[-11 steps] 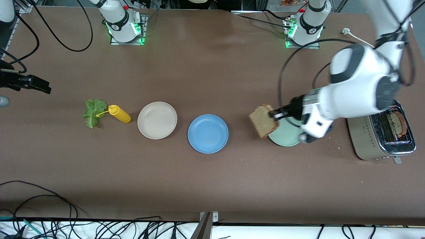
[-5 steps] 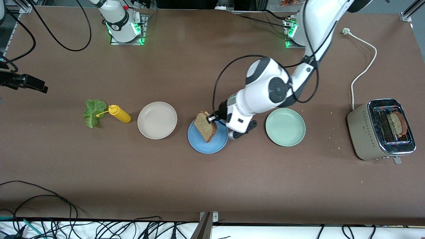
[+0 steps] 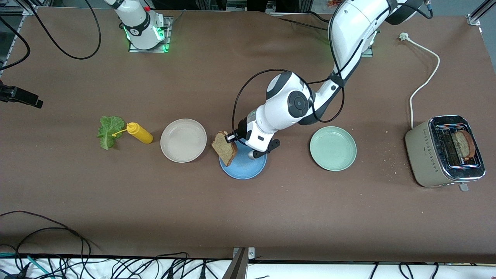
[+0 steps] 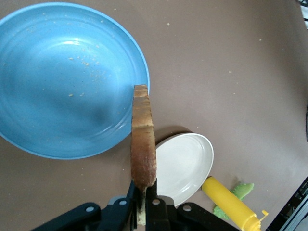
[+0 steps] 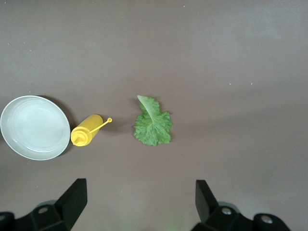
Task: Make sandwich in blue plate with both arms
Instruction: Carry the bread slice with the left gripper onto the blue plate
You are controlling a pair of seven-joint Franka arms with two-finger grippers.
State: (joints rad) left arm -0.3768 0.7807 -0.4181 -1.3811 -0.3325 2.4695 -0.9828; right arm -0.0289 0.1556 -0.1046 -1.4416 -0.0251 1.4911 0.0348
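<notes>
Brown surface. Left gripper pinches bread slice by edge over blue plate rim: light, stiff, crumbly. Right gripper wide, empty, over lettuce.

A: Left arm?
B: White shells, dark grey round joint caps, a black cable looping alongside.
A: Bases?
B: White, black-banded (green lights glowing), the right base with a red button.

bread slice over plate rim (edge-on)
</notes>
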